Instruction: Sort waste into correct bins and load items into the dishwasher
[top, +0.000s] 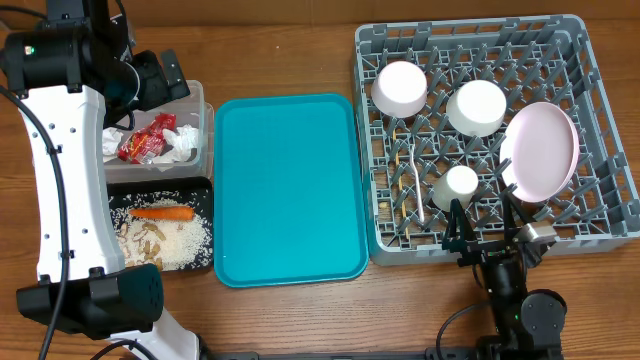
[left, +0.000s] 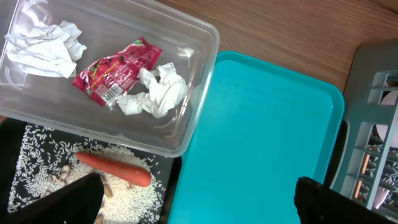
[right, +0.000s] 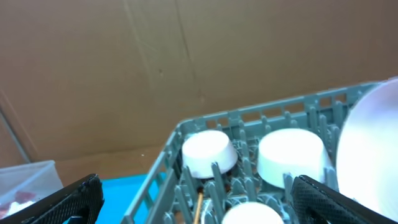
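While left hand (left: 198, 186) and right hand (right: 196, 185) gape empty, a crinkled red wrapper (left: 115, 71) lies in the clear plastic tub (left: 177, 34)

**A:** Left arm (top: 65, 170) is stretched out long, its white link running straight away from the base, with the black wrist bent toward the robot's right at the far end.

**B:** And the left gripper (left: 199, 205) has its jaws spread wide. The dark fingers (left: 62, 199) sit at the lower corners of the wrist view, nothing between them.

**A:** Right arm (top: 520, 300) is folded low and compact over its base.

**B:** Right gripper (top: 485, 218) points forward, gaping too, empty, fingertips well apart.
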